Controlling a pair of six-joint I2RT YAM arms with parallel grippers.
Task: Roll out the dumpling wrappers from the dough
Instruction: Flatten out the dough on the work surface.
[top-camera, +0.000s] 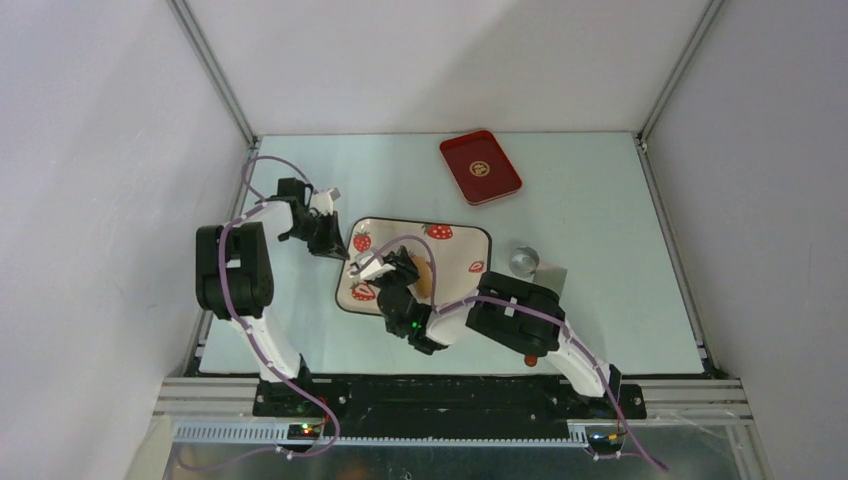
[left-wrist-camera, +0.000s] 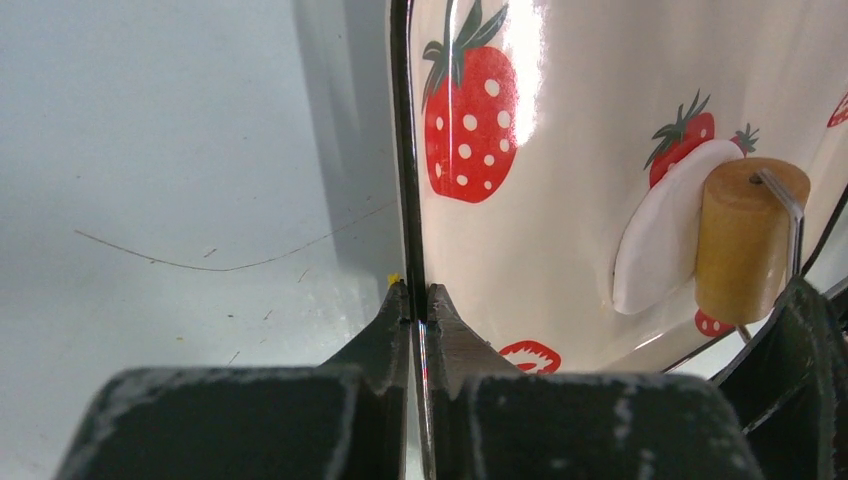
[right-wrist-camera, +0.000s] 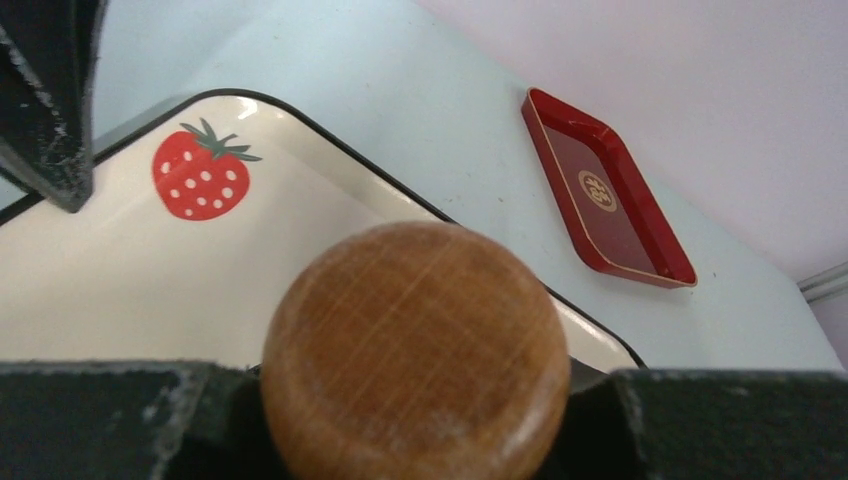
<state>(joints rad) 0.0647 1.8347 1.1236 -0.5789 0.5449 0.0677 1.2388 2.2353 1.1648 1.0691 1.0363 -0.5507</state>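
Observation:
My left gripper (left-wrist-camera: 418, 295) is shut on the black rim of the strawberry-print tray (left-wrist-camera: 402, 150) at its left edge, also seen from above (top-camera: 335, 250). On the tray lies one dumpling wrapper (left-wrist-camera: 655, 235), a thin white oval, with a small wooden roller (left-wrist-camera: 745, 240) resting against its right side. My right gripper (right-wrist-camera: 415, 400) is shut on the roller's round wooden handle (right-wrist-camera: 415, 350) over the tray's middle (top-camera: 405, 275). From above, the arm hides the wrapper. The dough as a lump is out of view.
A red tray (top-camera: 480, 166) sits at the back of the table, also in the right wrist view (right-wrist-camera: 605, 195). A small silvery round cup (top-camera: 523, 261) stands just right of the strawberry tray (top-camera: 488, 240). Grey walls enclose the table on three sides.

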